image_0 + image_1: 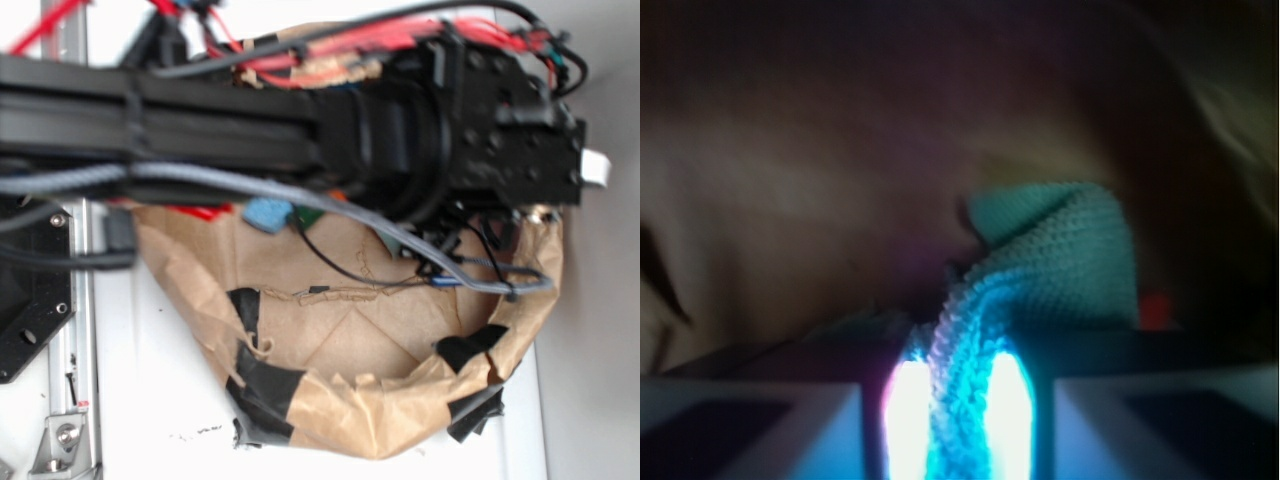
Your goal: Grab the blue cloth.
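In the wrist view the blue cloth (1060, 250) is a pale teal terry fabric. A fold of it rises from the brown paper floor and runs down between my two glowing fingers. My gripper (958, 390) is shut on that fold, with the pads pressed against it on both sides. In the exterior view the black arm (400, 130) reaches across the crumpled paper basin (340, 400). The arm partly hides both the gripper and the cloth there.
The basin is brown paper patched with black tape (262, 395) and has raised, crumpled walls. A light-blue sponge (268, 213), a red piece (200, 211) and a green piece (305, 216) lie under the arm. Loose cables (470, 270) hang over the basin. A small red object (1155, 308) lies beside the cloth.
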`<state>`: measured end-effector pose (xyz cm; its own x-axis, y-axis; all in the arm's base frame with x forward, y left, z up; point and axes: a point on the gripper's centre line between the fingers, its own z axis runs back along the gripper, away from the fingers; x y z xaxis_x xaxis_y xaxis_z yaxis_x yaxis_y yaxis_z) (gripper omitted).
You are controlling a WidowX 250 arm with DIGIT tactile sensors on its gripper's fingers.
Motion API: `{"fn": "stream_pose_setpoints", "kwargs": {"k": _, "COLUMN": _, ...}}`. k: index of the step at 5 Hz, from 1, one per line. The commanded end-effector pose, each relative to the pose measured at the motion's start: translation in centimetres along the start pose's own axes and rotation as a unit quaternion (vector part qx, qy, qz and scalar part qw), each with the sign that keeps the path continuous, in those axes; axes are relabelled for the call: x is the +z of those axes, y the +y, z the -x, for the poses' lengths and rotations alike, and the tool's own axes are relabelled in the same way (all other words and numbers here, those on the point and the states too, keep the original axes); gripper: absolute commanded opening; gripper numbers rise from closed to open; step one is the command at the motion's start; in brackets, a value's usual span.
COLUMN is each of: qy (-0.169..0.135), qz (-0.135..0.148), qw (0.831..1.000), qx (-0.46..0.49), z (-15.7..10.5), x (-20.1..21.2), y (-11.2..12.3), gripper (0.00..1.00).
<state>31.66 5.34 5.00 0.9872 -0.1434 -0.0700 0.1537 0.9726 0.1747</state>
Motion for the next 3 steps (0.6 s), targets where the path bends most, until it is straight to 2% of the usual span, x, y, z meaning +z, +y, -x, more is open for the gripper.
{"fn": "stream_pose_setpoints", "kwargs": {"k": 1, "qy": -0.076, "qz": 0.042, "qw": 0.996, "qx": -0.007, "z": 3.2, "x": 10.0, "y": -0.1, "gripper": 0.0}}
{"fn": "stream_pose_setpoints", "kwargs": {"k": 2, "qy": -0.061, "qz": 0.007, "qw": 0.994, "qx": 0.095, "z": 5.2, "x": 14.8, "y": -1.0, "gripper": 0.0}}
{"fn": "stream_pose_setpoints", "kwargs": {"k": 3, "qy": -0.08, "qz": 0.0, "qw": 0.988, "qx": 0.129, "z": 5.4, "x": 15.9, "y": -1.9, "gripper": 0.0}}
